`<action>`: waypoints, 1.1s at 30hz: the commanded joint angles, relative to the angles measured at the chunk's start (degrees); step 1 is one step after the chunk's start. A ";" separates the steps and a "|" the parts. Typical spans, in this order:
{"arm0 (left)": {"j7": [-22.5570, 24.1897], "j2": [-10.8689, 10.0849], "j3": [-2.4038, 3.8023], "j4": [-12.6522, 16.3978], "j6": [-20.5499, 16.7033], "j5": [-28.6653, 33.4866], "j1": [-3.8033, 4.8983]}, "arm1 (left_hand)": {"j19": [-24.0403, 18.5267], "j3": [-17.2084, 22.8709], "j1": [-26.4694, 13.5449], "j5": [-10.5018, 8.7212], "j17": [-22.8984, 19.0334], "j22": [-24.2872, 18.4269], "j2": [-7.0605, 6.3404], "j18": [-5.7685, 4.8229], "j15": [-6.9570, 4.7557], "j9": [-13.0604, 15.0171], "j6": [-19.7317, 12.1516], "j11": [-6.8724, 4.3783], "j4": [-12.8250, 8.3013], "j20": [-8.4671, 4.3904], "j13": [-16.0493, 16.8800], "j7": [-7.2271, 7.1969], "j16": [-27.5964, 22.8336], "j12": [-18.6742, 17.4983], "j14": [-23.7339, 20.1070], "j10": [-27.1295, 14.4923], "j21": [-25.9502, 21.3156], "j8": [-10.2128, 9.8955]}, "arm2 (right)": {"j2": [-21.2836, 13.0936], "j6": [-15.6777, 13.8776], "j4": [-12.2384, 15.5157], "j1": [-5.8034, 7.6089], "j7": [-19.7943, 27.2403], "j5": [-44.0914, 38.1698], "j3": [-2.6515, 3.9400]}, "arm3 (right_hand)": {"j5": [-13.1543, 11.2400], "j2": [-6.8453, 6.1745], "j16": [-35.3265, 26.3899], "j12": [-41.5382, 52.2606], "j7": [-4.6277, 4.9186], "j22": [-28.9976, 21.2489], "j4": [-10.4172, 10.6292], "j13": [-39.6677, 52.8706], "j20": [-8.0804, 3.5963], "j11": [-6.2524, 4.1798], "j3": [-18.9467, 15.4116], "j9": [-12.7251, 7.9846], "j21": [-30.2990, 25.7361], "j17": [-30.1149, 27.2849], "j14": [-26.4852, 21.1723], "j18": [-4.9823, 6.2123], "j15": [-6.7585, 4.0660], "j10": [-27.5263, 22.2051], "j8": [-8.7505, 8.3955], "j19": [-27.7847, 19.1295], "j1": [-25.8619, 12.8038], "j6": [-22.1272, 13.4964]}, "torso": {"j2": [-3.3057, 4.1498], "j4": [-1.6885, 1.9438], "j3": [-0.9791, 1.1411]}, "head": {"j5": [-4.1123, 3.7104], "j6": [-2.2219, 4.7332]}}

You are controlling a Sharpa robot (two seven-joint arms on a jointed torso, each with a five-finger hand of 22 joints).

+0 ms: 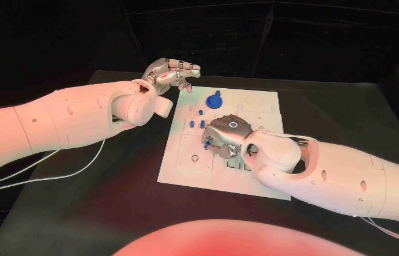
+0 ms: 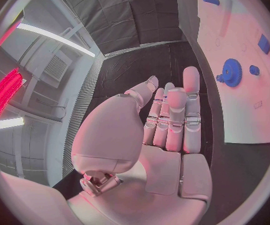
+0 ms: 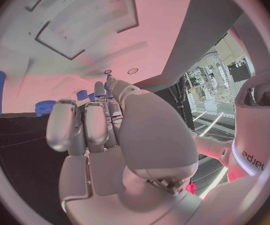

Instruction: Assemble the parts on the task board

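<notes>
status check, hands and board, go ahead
Left hand open, hovering off the task board's far left corner. Right hand down over mid-board, fingers curled; hold unclear. Blue gear free near far edge. Nothing blocking.

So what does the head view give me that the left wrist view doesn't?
Head view alone: the right robot hand low over the middle of the task board, a small blue part at its fingers; whether it is gripped is unclear. Left wrist view alone: the left robot hand from the palm side, fingers straight, holding nothing. Both: the blue gear and small blue pieces on the board.
</notes>
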 commanded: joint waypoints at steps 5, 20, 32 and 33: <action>0.07 0.04 0.05 0.07 0.72 0.18 0.09 | -0.13 -0.39 0.08 0.20 -0.07 -0.09 0.30 0.74 -0.01 -0.09 -0.41 -0.11 0.00 0.31 0.06 0.10 -0.11 0.34 -0.29 -0.42 -0.29 0.39 | 0.32 1.87 0.10 0.06 -0.46 -1.60 0.02 | -0.11 0.13 0.27 -0.28 -0.02 0.05 -0.16 -0.08 0.01 0.00 0.29 0.09 0.33 0.04 2.22 -0.89 -0.40 0.52 0.32 0.30 -0.65 0.41 | 0.02 0.01 -0.02 | -0.02 -0.09; -0.16 0.01 0.05 -0.07 0.91 0.18 0.09 | -0.13 -0.50 0.14 0.20 -0.15 -0.14 0.32 0.74 0.02 -0.12 -0.50 -0.07 -0.02 0.34 0.09 0.14 -0.11 0.43 -0.36 -0.54 -0.34 0.42 | -0.15 1.61 0.64 -0.03 -2.34 -3.90 0.02 | -0.26 0.14 0.33 -0.31 -0.10 0.18 -0.14 -0.14 0.01 -0.05 0.33 0.12 0.41 0.05 2.23 -0.91 -0.43 0.60 0.34 0.35 -1.01 0.52 | 0.01 -0.03 0.07 | 0.08 -0.28; -0.18 0.17 0.04 -0.24 1.01 0.18 0.09 | -0.13 -0.50 0.14 0.20 -0.15 -0.14 0.32 0.74 0.02 -0.12 -0.50 -0.07 -0.02 0.34 0.09 0.14 -0.11 0.43 -0.36 -0.54 -0.34 0.42 | -0.41 1.52 1.03 -0.19 -2.64 -4.47 0.02 | -0.21 0.20 0.37 -0.30 -0.17 0.32 -0.17 -0.17 0.00 -0.11 0.40 0.14 0.49 0.08 2.23 -0.94 -0.46 0.70 0.38 0.41 -1.12 0.64 | 0.02 0.02 -0.01 | -0.04 -0.24; -0.19 0.17 0.04 -0.24 1.01 0.18 0.09 | -0.13 -0.50 0.14 0.20 -0.15 -0.14 0.32 0.74 0.02 -0.12 -0.50 -0.07 -0.02 0.34 0.09 0.14 -0.11 0.43 -0.36 -0.54 -0.34 0.42 | -0.36 1.70 0.99 -0.20 -2.64 -4.46 0.02 | -0.24 0.17 0.41 -0.30 -0.19 0.31 -0.17 -0.18 -0.01 -0.12 0.39 0.15 0.48 0.10 2.24 -0.93 -0.48 0.73 0.39 0.40 -1.22 0.68 | 0.03 0.02 -0.02 | -0.05 -0.25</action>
